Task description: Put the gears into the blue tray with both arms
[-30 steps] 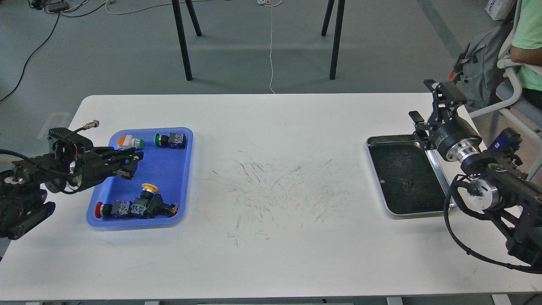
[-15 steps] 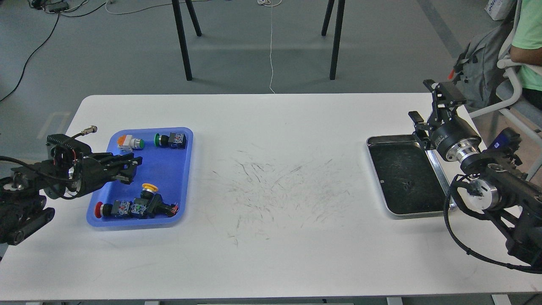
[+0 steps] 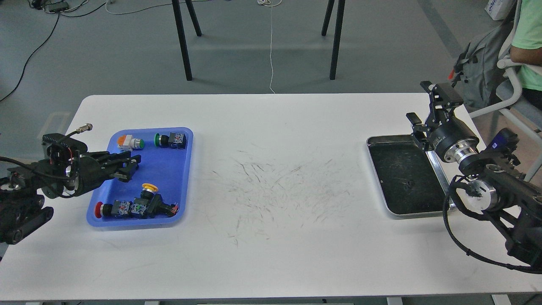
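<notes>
Holding both grippers at opposite table ends

Starting at the left, my left gripper hangs over the left half of the blue tray, pointing right. Its fingers sit close together around a small dark piece; I cannot tell what that piece is or whether it is pinched. The blue tray rests near the left end of the white table and contains push-button switches: an orange-capped switch and a green-capped switch along the far rim, a yellow-capped switch and a red-capped switch near the front rim. I cannot make out any gear among them.

Scratch marks cover the table's middle.

At the right, the silver tray has a small dark speck on its scratched bottom, too small to identify. My right gripper stands raised above that tray's far right corner, fingers spread wide, holding nothing.
</notes>
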`<state>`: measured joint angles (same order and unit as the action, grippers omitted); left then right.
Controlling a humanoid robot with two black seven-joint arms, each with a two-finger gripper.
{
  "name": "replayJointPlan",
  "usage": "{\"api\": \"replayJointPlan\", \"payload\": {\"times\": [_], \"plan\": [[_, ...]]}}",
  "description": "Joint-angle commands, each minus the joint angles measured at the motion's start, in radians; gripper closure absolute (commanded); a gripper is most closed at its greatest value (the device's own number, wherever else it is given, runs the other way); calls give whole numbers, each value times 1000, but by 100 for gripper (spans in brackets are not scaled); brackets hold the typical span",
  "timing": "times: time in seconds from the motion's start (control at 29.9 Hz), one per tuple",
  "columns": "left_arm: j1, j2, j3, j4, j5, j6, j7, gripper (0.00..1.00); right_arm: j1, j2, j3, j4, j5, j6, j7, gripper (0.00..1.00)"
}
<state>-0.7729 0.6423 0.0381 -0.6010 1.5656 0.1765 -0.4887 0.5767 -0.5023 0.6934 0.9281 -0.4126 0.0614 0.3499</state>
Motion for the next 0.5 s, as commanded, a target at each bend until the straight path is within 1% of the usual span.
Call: {"api": "replayJointPlan", "payload": {"times": [0.0, 0.07, 0.17, 0.33, 0.37, 0.4, 0.47], "plan": [[0, 0, -1, 3, -4, 0, 0, 62, 2, 4, 0, 0, 0, 0, 0, 6], [-2, 2, -4, 3, -18, 0, 0, 59, 0, 4, 0, 0, 0, 0, 0, 6], [-6, 2, -6, 3, -91, 0, 0, 58, 2, 4, 0, 0, 0, -2, 0, 6], [-42, 19, -12, 7, -292, -9, 0, 53, 3, 4, -2, 3, 0, 0, 0, 6], [-63, 31, -12, -3, -339, -18, 0, 51, 3, 4, -2, 3, 0, 0, 0, 6], [-87, 42, -14, -5, -381, -37, 0, 47, 3, 4, -2, 3, 0, 0, 0, 6], [-121, 48, -14, -6, -445, -67, 0, 44, 3, 4, -2, 5, 0, -2, -2, 6]]}}
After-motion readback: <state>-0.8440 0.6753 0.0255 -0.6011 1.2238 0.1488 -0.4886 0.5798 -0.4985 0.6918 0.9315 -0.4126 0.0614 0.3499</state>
